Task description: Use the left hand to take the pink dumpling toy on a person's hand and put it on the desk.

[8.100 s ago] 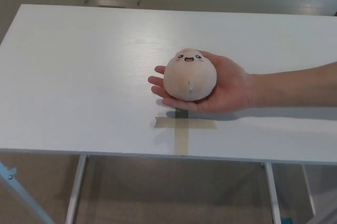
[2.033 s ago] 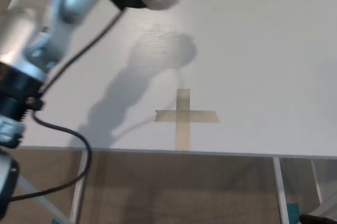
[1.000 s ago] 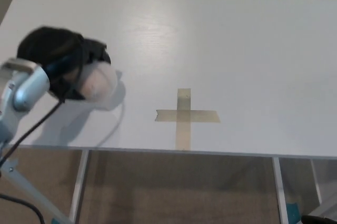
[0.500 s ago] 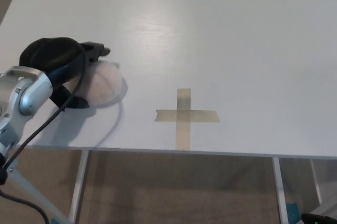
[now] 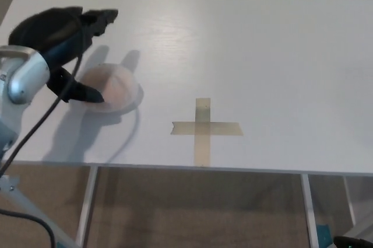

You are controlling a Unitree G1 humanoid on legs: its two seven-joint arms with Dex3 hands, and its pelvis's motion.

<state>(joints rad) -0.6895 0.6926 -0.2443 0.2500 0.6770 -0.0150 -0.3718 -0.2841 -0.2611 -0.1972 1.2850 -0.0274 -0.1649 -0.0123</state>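
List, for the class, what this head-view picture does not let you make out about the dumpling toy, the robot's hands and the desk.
- Pink dumpling toy: its face cannot be seen; the toy is blurred, and the left hand covers its left edge.
- Right hand: not in view but for a black tip.
- Left arm: cut off by the picture's left edge.
- Desk: its right side and far right corner run past the picture's edge.
- Tape cross: any marks on it are too small to tell.

Plush dumpling toy (image 5: 113, 87) – smooth matt desk (image 5: 280, 55)
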